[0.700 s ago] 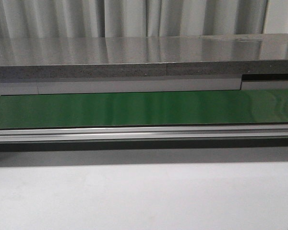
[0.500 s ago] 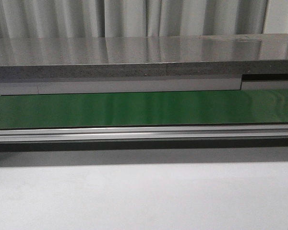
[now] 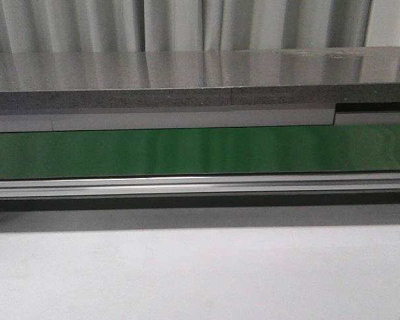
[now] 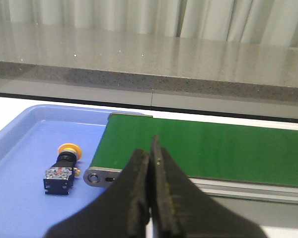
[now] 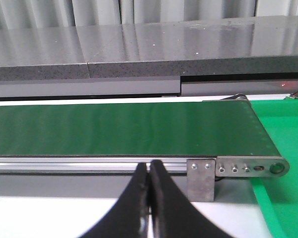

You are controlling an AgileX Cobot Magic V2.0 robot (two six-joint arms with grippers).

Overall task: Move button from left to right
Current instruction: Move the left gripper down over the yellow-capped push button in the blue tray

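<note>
The button [image 4: 63, 167] lies on its side in a blue tray [image 4: 20, 148] at the left end of the green belt [image 4: 213, 148], just beside the belt's end roller and apart from it. Only the left wrist view shows it; the front view holds nothing but belt [image 3: 200, 152], rail and white bench [image 3: 200, 273].

What the coming move turns on: the button sits off to the left of the left claw [image 4: 150, 148] and about level with its tips in the left wrist view, with the belt's left end and end roller between them. Its long axis runs near to far, the yellow cap pointing away toward the stone counter [image 4: 149, 54] and the black body with its small red and blue marks toward the near side. The left arm is plainly the nearer one. The right claw [image 5: 149, 166] hangs over the near rail toward the belt's right end, where a green surface [image 5: 283, 148] begins (presumably the place the button is meant to reach).

Both claws have their fingers pressed together with nothing between them, so the left one would need to part its fingers before it can take the body across its narrow sides.

No brand, label or writing can be read on the button, tray or belt frame.
</note>
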